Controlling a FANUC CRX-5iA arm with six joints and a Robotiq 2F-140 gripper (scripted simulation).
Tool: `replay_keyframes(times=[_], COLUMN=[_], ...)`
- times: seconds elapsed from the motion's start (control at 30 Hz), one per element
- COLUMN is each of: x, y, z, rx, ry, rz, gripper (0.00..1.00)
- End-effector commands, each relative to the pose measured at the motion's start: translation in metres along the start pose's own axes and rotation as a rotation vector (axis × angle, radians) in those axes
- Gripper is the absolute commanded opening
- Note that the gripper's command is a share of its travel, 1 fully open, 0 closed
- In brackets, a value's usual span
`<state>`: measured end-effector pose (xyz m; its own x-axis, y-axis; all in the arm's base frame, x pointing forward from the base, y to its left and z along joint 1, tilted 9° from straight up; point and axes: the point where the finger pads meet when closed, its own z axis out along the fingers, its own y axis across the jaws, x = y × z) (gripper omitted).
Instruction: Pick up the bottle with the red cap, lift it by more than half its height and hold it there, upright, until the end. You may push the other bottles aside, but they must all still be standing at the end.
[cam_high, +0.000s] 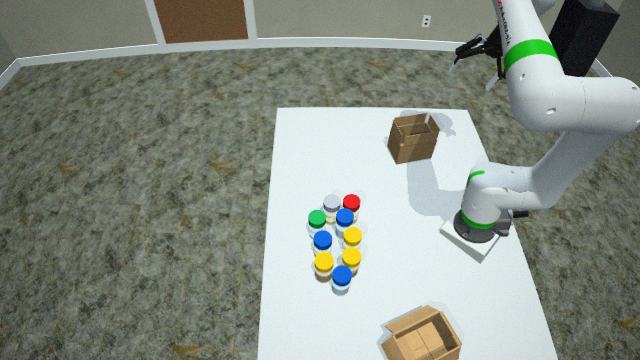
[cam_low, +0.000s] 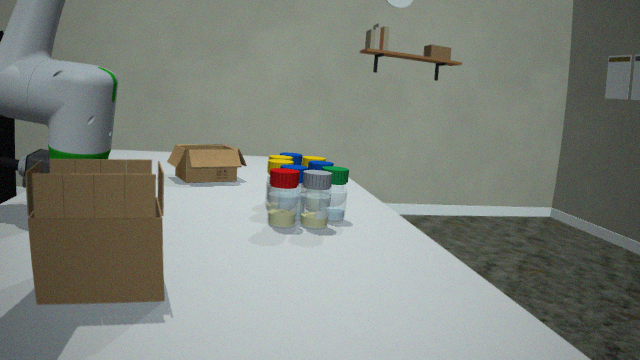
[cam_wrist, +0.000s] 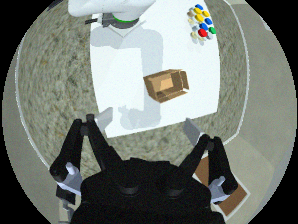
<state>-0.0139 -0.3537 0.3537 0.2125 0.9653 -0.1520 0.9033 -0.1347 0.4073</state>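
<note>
The bottle with the red cap (cam_high: 351, 204) stands upright on the white table at the far corner of a tight cluster of bottles. It is clear glass with a pale fill, seen at the cluster's near left in the exterior view (cam_low: 284, 198). In the wrist view it is a small red dot (cam_wrist: 204, 32). My gripper (cam_high: 470, 55) is open and empty, high above the far end of the table, far from the bottles. Its two fingers spread wide in the wrist view (cam_wrist: 143, 185).
Grey-capped (cam_high: 331, 203), green-capped (cam_high: 317, 219), blue-capped (cam_high: 344, 218) and yellow-capped (cam_high: 352, 236) bottles crowd the red one. An open cardboard box (cam_high: 413, 138) stands at the far end, another (cam_high: 421, 336) at the near edge. The arm's base (cam_high: 480, 220) sits at the right side.
</note>
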Motion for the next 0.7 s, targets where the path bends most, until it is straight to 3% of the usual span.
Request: replay_keyframes(times=[0.0,0.53,0.57,0.67], x=[0.000,0.000,0.001,0.005], y=[0.000,0.000,0.008,0.030], z=[-0.001,-0.001,0.005,0.021], rx=[0.000,0.000,0.001,0.003], ry=[-0.001,-0.001,0.010,0.045], rz=[0.000,0.000,0.000,0.002], gripper=[1.00,1.00,0.51,0.51])
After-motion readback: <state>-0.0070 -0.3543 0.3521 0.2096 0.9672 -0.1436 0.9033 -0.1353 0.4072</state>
